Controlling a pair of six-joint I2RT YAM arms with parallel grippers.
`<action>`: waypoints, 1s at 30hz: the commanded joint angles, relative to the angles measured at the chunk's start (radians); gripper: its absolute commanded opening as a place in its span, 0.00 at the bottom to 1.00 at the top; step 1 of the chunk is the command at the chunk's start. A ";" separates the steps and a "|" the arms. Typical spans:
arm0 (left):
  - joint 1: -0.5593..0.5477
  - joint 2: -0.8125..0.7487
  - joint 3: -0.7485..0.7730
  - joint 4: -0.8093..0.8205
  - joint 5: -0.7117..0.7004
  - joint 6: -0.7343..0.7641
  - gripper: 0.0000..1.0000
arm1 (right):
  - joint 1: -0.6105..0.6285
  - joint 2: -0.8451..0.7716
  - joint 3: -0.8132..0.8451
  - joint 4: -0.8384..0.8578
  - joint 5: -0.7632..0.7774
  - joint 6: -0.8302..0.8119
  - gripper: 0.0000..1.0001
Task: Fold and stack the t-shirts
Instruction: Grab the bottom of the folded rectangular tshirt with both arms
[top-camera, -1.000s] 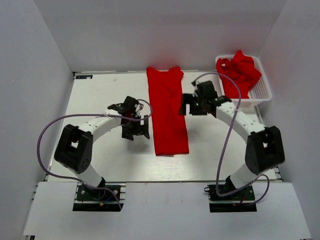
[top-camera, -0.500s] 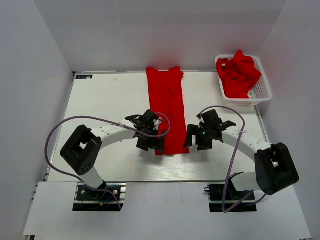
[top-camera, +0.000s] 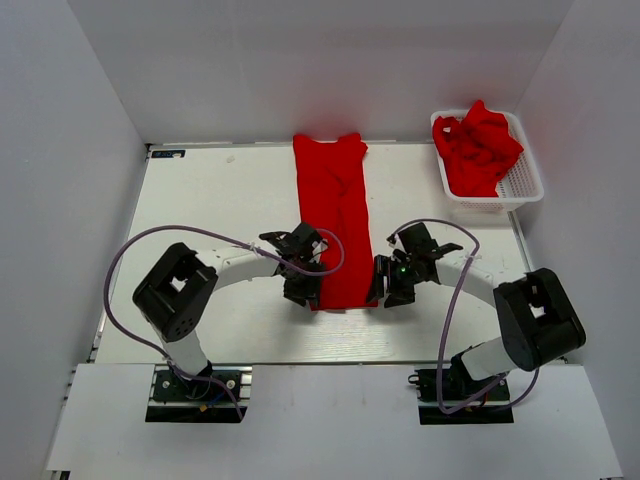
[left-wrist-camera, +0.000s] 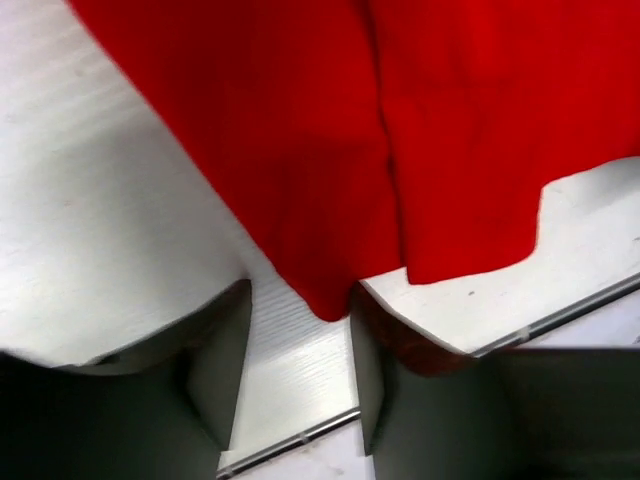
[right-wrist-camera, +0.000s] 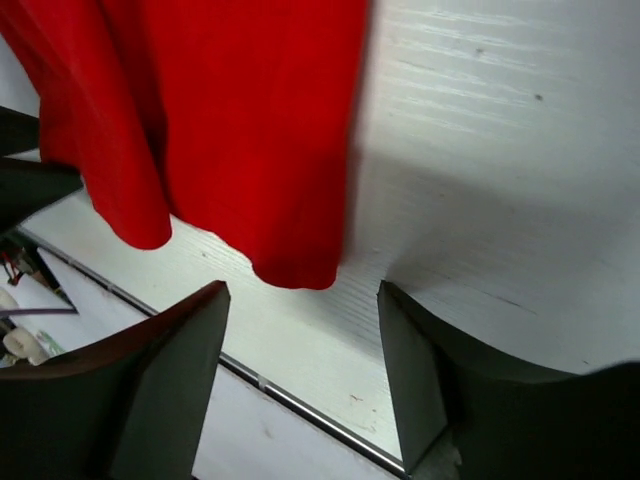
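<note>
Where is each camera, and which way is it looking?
Top camera: high behind the arms, looking down at the table, folded t-shirt and basket; both arms show.
Left wrist camera: on the left arm, looking past the left gripper at the t-shirt's near corner.
Right wrist camera: on the right arm, looking past the right gripper at the other near corner.
Shared: both wrist views show the same t-shirt hem and table edge.
</note>
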 joint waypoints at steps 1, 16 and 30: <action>-0.009 0.028 -0.003 0.008 0.016 0.017 0.46 | 0.004 0.036 -0.010 0.026 -0.006 -0.010 0.66; -0.018 -0.071 -0.083 0.019 0.074 -0.030 0.00 | 0.010 0.019 -0.050 0.035 -0.023 -0.014 0.00; -0.013 -0.134 0.009 -0.122 0.073 -0.044 0.00 | 0.042 -0.104 -0.039 0.011 -0.058 -0.013 0.00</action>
